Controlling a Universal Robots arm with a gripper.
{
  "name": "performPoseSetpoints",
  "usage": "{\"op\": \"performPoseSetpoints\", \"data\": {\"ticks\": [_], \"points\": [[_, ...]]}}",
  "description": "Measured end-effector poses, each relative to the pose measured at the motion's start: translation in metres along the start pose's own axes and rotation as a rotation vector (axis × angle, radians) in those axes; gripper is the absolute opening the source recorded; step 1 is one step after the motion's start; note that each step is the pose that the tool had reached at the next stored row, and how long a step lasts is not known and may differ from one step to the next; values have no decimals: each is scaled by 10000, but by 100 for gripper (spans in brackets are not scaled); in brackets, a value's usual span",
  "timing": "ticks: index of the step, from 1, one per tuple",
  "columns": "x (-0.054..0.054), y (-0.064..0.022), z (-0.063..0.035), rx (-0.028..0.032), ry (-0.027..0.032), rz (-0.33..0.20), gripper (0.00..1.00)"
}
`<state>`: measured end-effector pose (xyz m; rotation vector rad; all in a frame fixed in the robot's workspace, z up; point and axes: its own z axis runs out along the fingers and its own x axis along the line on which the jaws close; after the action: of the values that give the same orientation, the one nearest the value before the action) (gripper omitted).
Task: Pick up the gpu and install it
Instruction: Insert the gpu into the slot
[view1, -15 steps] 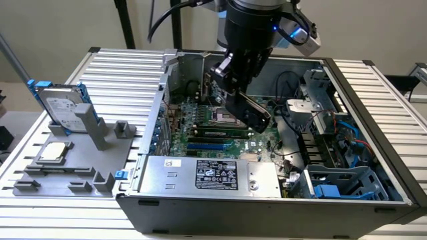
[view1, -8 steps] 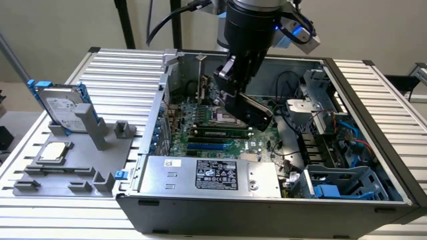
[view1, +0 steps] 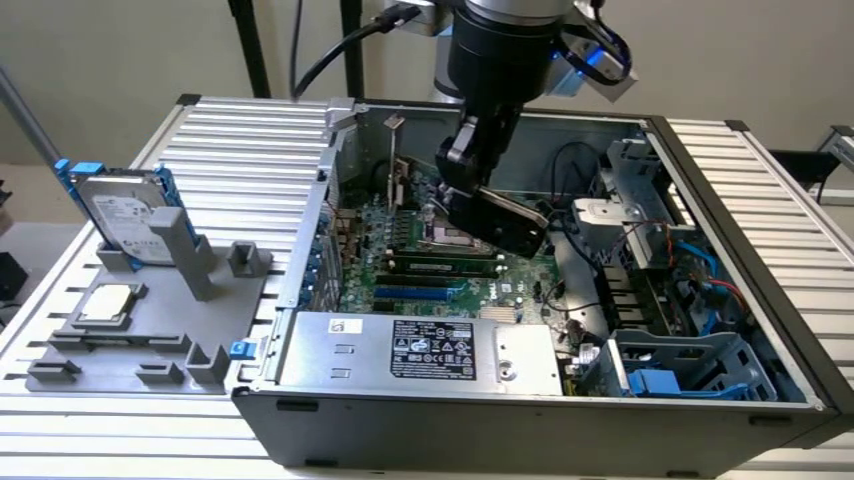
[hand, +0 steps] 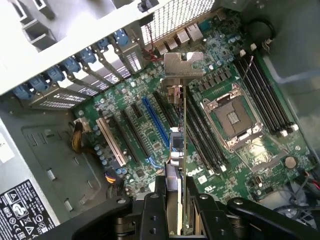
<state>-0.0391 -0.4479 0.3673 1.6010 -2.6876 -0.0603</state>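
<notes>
Green-edged and dark-faced, the gpu (view1: 505, 222) is hanging clamped in my tool (view1: 467, 188), which is squeezing the card's near end while its silver bracket (hand: 183, 64) is pointing away beyond the fingertips. I am holding it inside the open case (view1: 747, 240), directly beneath the tool and clear above the motherboard (hand: 150, 150); no part of the card is touching a slot. Below the tool, the blue slot (hand: 156, 122) and the black slots (hand: 134, 137) are lying just to one side of the card's lower edge, and the bare processor socket (hand: 232, 120) is lying to the other. I cannot tell which slot the card is lined up over. In the exterior view the card is looking tilted rather than square to the board, so I am judging misalignment as the main risk: a skewed edge could be landing on a slot's rim or on nearby components and bending under pressure. The bracket could also be catching on the case's rear wall (hand: 100, 45) ahead of the tool, levering the card within my grip. Drifting toward the open socket would be endangering its contacts.
</notes>
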Motion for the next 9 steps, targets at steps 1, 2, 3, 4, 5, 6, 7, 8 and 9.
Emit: {"op": "performPoseSetpoints", "data": {"ticks": [1, 2, 3, 4, 5, 6, 7, 8, 9], "points": [[0, 0, 3, -2, 6, -181, 26], [0, 0, 5, -4, 14, -365, 26], [0, 0, 7, -5, 21, -540, 26], [0, 0, 9, -7, 28, -724, 26], [0, 0, 11, -8, 35, -915, 26], [0, -1, 12, -10, 43, -1101, 26], [1, -1, 12, -11, 50, -1280, 26], [1, -1, 13, -13, 56, -1456, 26], [0, -1, 13, -15, 62, -1634, 26]]}}
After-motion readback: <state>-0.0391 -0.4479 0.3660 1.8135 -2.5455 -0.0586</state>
